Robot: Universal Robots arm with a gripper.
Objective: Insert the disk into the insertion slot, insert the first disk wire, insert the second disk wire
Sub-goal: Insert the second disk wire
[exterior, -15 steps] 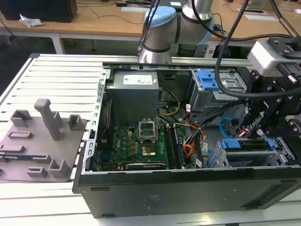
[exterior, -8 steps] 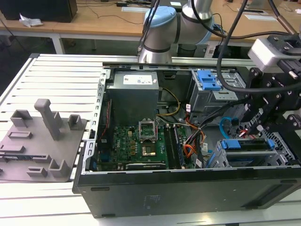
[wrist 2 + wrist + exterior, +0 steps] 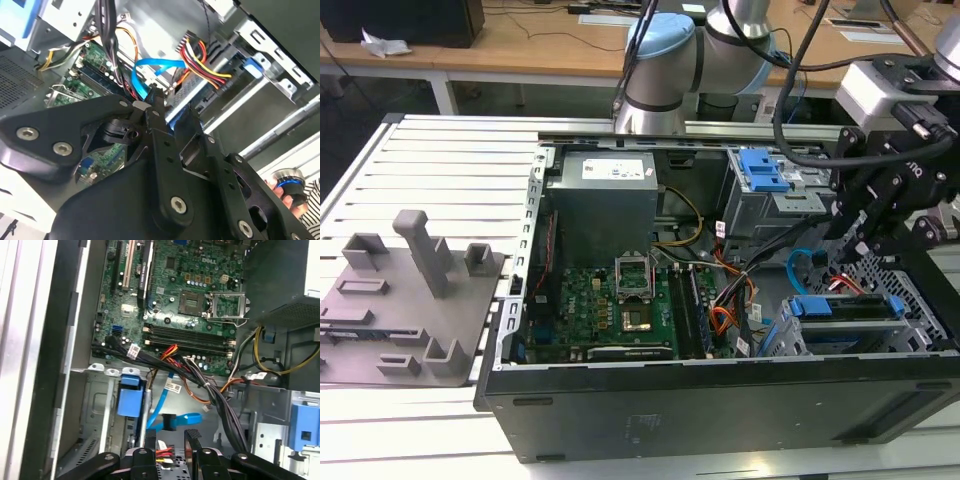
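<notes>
The disk [image 3: 848, 312], grey in a bright blue carrier, lies in the insertion slot [image 3: 782, 338], a low grey metal cage at the exterior view's right end of the open computer case. The carrier's blue tab [image 3: 129, 397] also shows in the first wrist view. My black gripper [image 3: 868, 245] hangs just above the disk. Its fingers stand apart in both wrist views [image 3: 171, 437] [image 3: 174, 107], with nothing clearly pinched. A loose blue flat wire [image 3: 175, 417] [image 3: 150, 67] [image 3: 800, 262] ends in a black plug close to the fingertips. A red, yellow and black wire bundle [image 3: 200, 57] runs beside it.
A taller grey cage with a blue latch [image 3: 765, 175] stands behind the slot. The motherboard [image 3: 610, 310] and power supply [image 3: 600, 200] take up the exterior view's left half of the case. A grey fixture plate [image 3: 410, 290] lies outside it. A striped sleeve [image 3: 311, 202] shows nearby.
</notes>
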